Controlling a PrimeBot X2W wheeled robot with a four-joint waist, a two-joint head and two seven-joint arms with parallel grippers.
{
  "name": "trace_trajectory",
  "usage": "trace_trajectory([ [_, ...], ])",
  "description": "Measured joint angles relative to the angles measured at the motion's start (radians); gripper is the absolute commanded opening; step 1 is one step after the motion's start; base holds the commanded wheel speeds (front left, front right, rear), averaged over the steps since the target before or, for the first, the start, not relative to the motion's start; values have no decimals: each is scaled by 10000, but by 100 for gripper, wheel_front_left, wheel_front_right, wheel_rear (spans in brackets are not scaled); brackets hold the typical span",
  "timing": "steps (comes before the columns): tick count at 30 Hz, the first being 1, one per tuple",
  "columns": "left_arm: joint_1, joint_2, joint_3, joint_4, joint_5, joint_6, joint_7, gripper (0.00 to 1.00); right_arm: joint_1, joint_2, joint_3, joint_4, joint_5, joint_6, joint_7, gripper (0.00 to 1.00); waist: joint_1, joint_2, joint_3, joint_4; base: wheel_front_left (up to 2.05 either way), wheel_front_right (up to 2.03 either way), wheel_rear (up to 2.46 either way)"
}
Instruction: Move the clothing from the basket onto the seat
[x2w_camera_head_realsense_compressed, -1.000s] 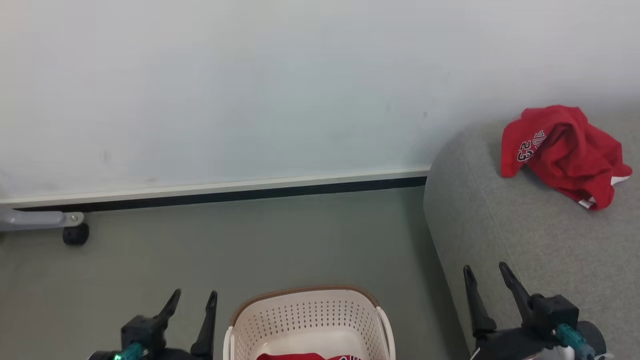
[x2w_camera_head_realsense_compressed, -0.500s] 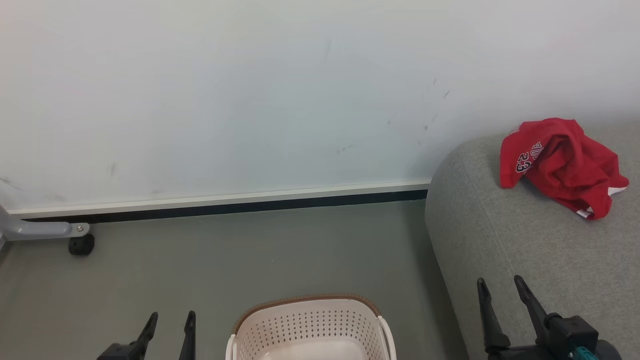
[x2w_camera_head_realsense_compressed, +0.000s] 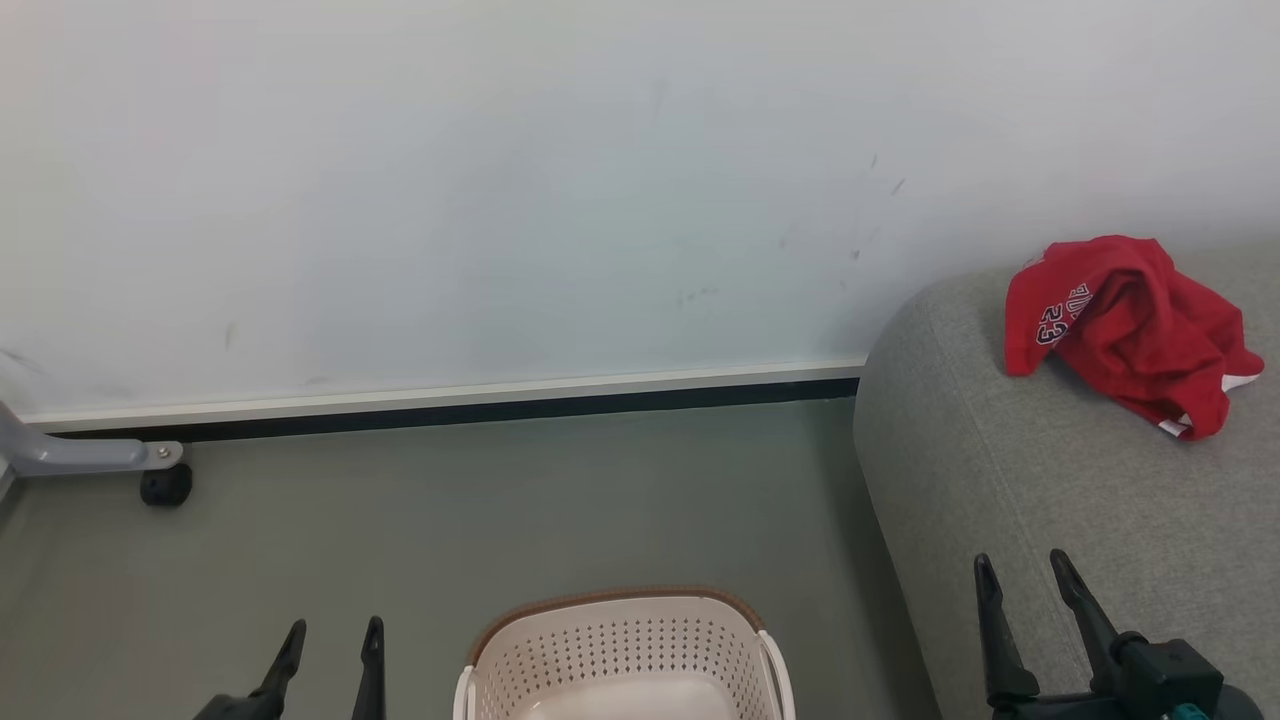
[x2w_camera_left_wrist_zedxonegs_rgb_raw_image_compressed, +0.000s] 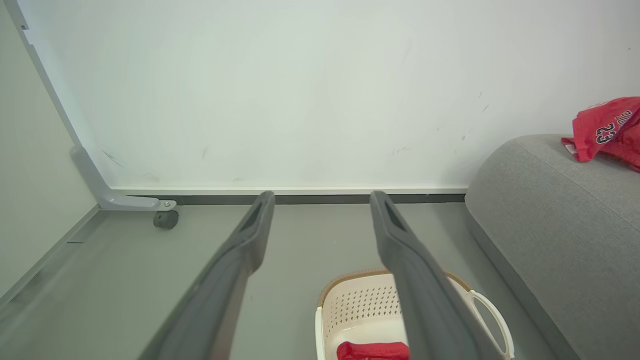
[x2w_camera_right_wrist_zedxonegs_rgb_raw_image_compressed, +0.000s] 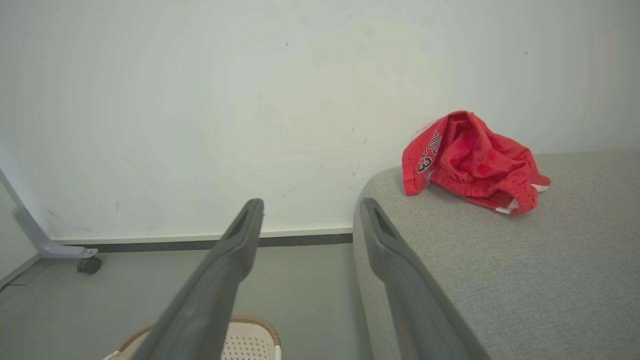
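Basket (x2w_camera_head_realsense_compressed: 620, 645), floor (x2w_camera_head_realsense_compressed: 500, 500) strip, seat (x2w_camera_head_realsense_compressed: 1000, 480) edge — apart

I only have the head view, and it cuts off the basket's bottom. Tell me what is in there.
Observer: In the left wrist view a red garment lies on the floor of the basket.
Operator: Describe the crumpled red garment on the sofa from the right wrist side.
Observer: From there a gathered elastic waistband runs along its front edge, so it looks like shorts.
Operator: Check the grey leg with the caster.
Observer: In the left wrist view a grey post rises from that leg, up along the wall's corner.
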Motion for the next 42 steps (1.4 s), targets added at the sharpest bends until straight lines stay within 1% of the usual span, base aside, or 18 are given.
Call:
trace_trajectory([
  [15, 216, -159, 247, -407, 487, 0, 0, 100, 49, -2, -142, -311, -15, -12, 0, 100, 1, 0, 177, 5, 0, 0, 0],
  [25, 291, -276, 221, -696, 759, 0, 0, 100, 60, -19, -449, -675, -25, -86, 0, 100, 1, 0, 686, -60, 0, 0, 0],
  [31, -157, -336, -213, -686, 1127, 0, 54, 100, -40, -92, -581, -999, -81, -86, 0, 100, 2, 0, 1294, -149, 0, 0, 0],
  [35, -628, -493, -639, -435, 1298, -31, 297, 100, -377, -176, -650, -1174, -115, -88, 0, 100, 2, 1, 1765, -241, 0, 0, 0],
  [42, -1625, -840, -1580, 608, 1801, -410, 909, 100, -973, -270, -688, -1476, -263, -88, 0, 100, 2, 1, 2626, -481, 0, 0, 0],
])
